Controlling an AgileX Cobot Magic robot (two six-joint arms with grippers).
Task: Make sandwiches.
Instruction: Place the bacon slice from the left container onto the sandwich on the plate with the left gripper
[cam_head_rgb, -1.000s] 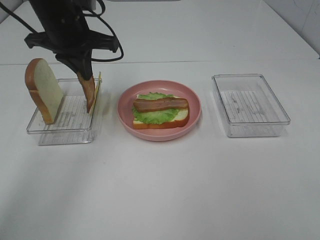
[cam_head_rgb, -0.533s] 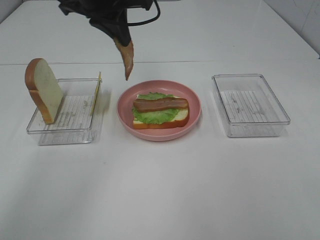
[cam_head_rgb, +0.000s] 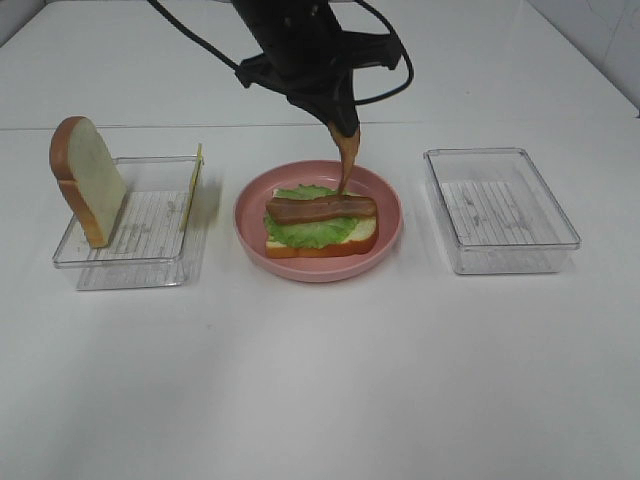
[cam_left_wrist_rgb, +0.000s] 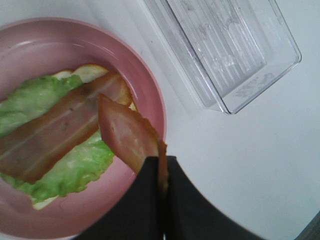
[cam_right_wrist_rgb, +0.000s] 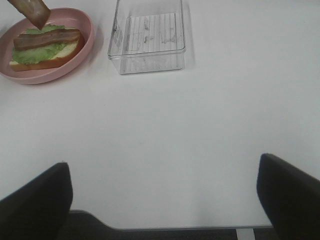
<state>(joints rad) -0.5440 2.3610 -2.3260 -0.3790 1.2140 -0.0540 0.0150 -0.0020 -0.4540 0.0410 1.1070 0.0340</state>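
Observation:
The open sandwich (cam_head_rgb: 320, 225) lies on the pink plate (cam_head_rgb: 392, 212): one bread slice, green lettuce and a brown meat strip (cam_head_rgb: 320, 209) on top. My left gripper (cam_head_rgb: 340, 122) is shut on a second meat strip (cam_head_rgb: 346, 158) that hangs above the plate's far side. The left wrist view shows the fingers (cam_left_wrist_rgb: 150, 195) pinching this strip (cam_left_wrist_rgb: 127, 132) over the sandwich (cam_left_wrist_rgb: 55, 132). A second bread slice (cam_head_rgb: 88, 180) stands upright in the left tray (cam_head_rgb: 130, 255). A thin yellow cheese square (cam_head_rgb: 196, 185) leans on that tray's right wall. My right gripper (cam_right_wrist_rgb: 165, 200) is wide open and empty over bare table.
An empty clear tray (cam_head_rgb: 500, 210) stands right of the plate; it also shows in the left wrist view (cam_left_wrist_rgb: 225, 45) and the right wrist view (cam_right_wrist_rgb: 147, 35). The right wrist view shows the plate (cam_right_wrist_rgb: 85, 42) at its far left.
My left gripper lifted the meat strip out of the left tray and carried it right; it now hangs over the plate's far side. The right arm has not visibly moved.

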